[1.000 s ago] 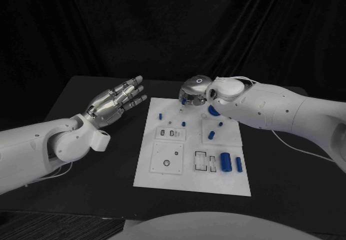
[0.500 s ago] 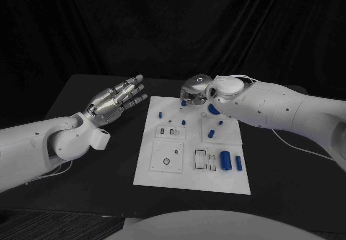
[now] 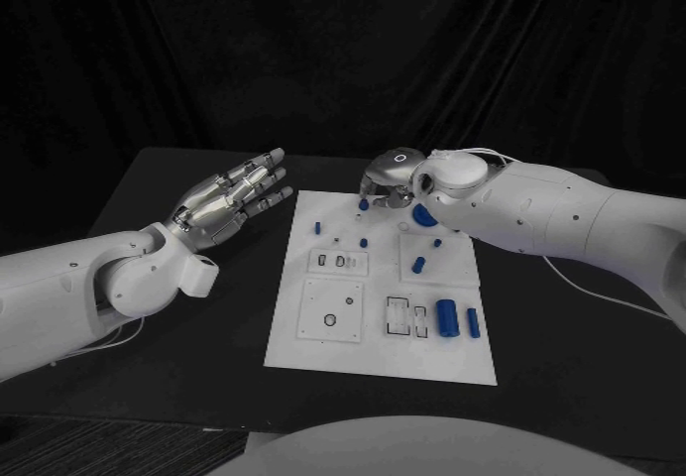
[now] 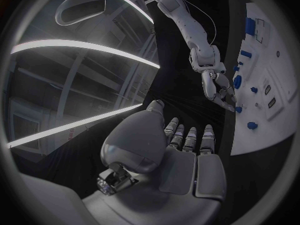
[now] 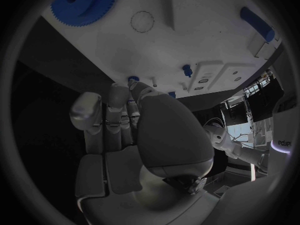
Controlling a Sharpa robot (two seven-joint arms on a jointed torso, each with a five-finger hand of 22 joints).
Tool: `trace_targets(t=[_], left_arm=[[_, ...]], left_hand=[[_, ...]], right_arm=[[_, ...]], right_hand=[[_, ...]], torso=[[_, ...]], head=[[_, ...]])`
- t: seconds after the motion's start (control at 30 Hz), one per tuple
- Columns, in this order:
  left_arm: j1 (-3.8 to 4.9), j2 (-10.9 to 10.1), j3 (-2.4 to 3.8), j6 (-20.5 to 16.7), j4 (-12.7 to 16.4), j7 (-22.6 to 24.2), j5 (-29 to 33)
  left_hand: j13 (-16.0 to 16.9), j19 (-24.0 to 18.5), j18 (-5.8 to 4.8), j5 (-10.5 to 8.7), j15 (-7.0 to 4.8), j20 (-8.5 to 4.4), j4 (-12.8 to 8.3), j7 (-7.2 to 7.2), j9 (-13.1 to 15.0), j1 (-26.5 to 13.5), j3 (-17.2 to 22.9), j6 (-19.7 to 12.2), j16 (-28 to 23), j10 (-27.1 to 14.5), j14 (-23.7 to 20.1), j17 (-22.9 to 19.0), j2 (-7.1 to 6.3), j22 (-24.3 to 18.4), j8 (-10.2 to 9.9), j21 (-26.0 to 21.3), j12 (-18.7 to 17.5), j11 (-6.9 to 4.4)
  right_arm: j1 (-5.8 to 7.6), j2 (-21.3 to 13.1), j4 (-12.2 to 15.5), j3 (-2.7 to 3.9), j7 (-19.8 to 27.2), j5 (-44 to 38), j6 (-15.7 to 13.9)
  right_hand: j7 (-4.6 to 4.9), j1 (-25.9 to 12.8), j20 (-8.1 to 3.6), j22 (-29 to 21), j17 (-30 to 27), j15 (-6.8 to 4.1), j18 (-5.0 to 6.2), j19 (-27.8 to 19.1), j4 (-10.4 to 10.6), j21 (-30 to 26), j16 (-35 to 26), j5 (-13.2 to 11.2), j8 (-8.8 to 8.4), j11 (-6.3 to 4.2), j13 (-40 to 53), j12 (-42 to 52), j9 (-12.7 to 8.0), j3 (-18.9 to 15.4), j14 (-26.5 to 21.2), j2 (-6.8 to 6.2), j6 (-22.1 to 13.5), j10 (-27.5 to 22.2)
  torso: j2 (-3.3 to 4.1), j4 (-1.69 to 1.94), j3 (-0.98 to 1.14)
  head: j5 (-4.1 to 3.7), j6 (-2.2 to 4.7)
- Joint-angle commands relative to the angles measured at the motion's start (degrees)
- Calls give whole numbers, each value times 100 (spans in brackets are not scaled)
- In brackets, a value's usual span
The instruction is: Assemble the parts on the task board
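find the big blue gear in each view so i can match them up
Head view: blue gear at the task board's far end, partly hidden under the right arm.
Left wrist view: it sits near the board edge, beside the right hand.
Right wrist view: toothed disc on the board.
Shared landmark: the right hand, close by the gear.

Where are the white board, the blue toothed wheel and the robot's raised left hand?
task board [image 3: 375, 365], head view, bare near edge.
blue gear [image 5: 84, 4], right wrist view, its toothed face.
left hand [image 3: 226, 203], head view, the palm.
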Motion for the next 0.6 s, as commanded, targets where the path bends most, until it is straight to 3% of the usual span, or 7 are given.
trace_targets(t=[0.03,0.13,0.17,0.2,0.27,0.5,0.6], left_arm=[[3,-6,6,78,-1,55,-2],[1,-12,6,82,-13,52,-2],[1,-13,6,83,-16,52,-2],[0,-13,6,85,-19,52,-2],[-3,-11,5,90,-28,52,-2],[-14,18,5,129,-53,49,-3],[-23,22,5,152,-60,37,-3]], left_hand=[[8,0,37,31,47,31,-4,-14,9,61,33,41,30,12,-1,9,0,6,24,18,17,42],[8,0,37,31,47,31,-4,-14,9,61,33,41,30,12,-1,9,0,6,24,18,17,42],[8,0,37,31,47,31,-4,-14,9,61,33,41,30,12,-1,9,0,6,24,18,17,42],[8,0,37,31,47,31,-4,-14,9,61,33,41,30,12,-1,9,0,6,24,18,17,42],[8,0,37,31,47,31,-4,-14,9,61,33,41,30,12,-1,9,0,6,24,18,17,42],[9,2,38,51,51,34,-9,-10,7,73,51,38,33,12,0,10,-1,6,28,19,22,48],[9,3,37,62,54,35,-12,-7,7,81,63,38,35,13,1,11,0,7,31,20,21,54]], right_arm=[[60,-188,189,1,-147,-18,-774],[176,-437,462,0,-180,-18,-1085],[212,-516,548,0,-199,-18,-1147],[248,-596,632,0,-220,-18,-1193],[327,-794,835,0,-281,-18,-1222],[430,-1346,1336,-1,-472,-18,-906],[428,-1550,1509,-2,-554,-18,-703]], right_hand=[[-33,-90,17,3,20,4,-26,-40,-37,-37,-18,-41,-33,-12,7,21,-84,9,-23,-49,-303,-139],[-163,-136,16,13,8,0,-24,-47,-85,-49,-38,-63,-28,-22,12,33,-170,-13,-33,-39,-602,-271],[-288,-184,15,26,17,-2,-24,-49,-127,-59,-43,-89,-44,-24,17,61,-287,-53,-33,-21,-1096,-345],[-345,-204,12,37,29,0,-23,-48,-140,-60,-39,-96,-56,-28,21,85,-341,-66,-29,-4,-1341,-340],[-394,-243,13,46,43,0,-24,-46,-139,-62,-35,-119,-45,-23,28,123,-360,-87,-26,9,-1381,-301],[-322,-689,28,-10,-86,8,-8,-97,67,-158,-154,-441,10,-35,116,505,-381,-326,-88,58,-1212,237],[-271,-823,-26,-761,-824,-89,135,-530,77,-851,-830,-606,29,-243,604,1406,-405,-513,-491,90,-1132,1005]], torso=[[-1,-2,0],[0,-2,2],[-1,-2,2],[-1,-3,3],[-2,-2,3],[-14,-6,-3],[-21,-12,-5]], head=[[30,11],[33,12],[33,18],[34,22],[31,33],[10,84],[20,108]])
